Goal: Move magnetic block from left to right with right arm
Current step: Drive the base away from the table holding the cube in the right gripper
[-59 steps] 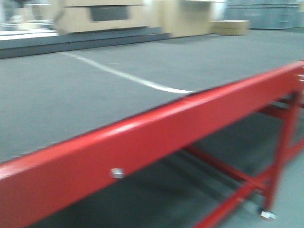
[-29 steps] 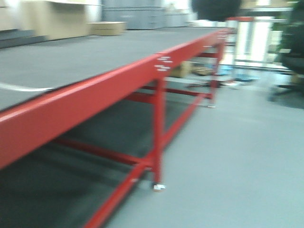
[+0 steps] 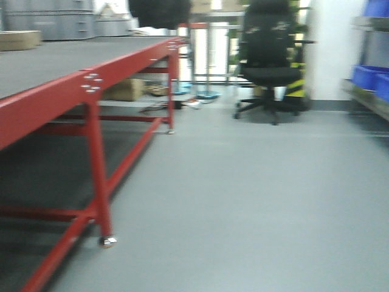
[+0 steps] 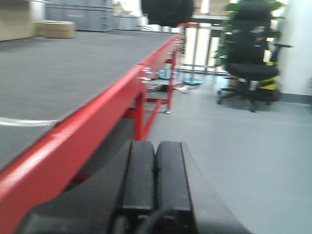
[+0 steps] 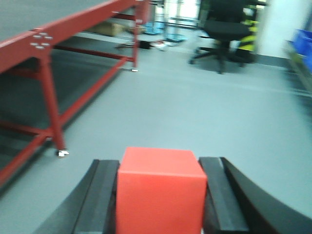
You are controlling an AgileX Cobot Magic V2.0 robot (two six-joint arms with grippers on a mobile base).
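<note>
In the right wrist view a bright-red cube, the magnetic block [image 5: 161, 192], sits squeezed between the two black fingers of my right gripper [image 5: 161, 168], which is shut on it and carried above the grey floor. My left gripper [image 4: 156, 148] is shut with its two black pads pressed together and nothing between them; it hangs beside the red rail of the table [image 4: 73, 141]. Neither gripper nor the block shows in the front view.
A long red-framed table [image 3: 91, 91] with a dark grey top runs along the left. A black office chair [image 3: 267, 61] stands ahead on the grey floor. Blue bins [image 3: 371, 79] sit on a shelf at the right. A cardboard box [image 3: 124, 90] lies under the table.
The front view has swung to the right: the table top filled it a second ago, and now the table is at the left with open floor, the chair and blue bins in sight.
</note>
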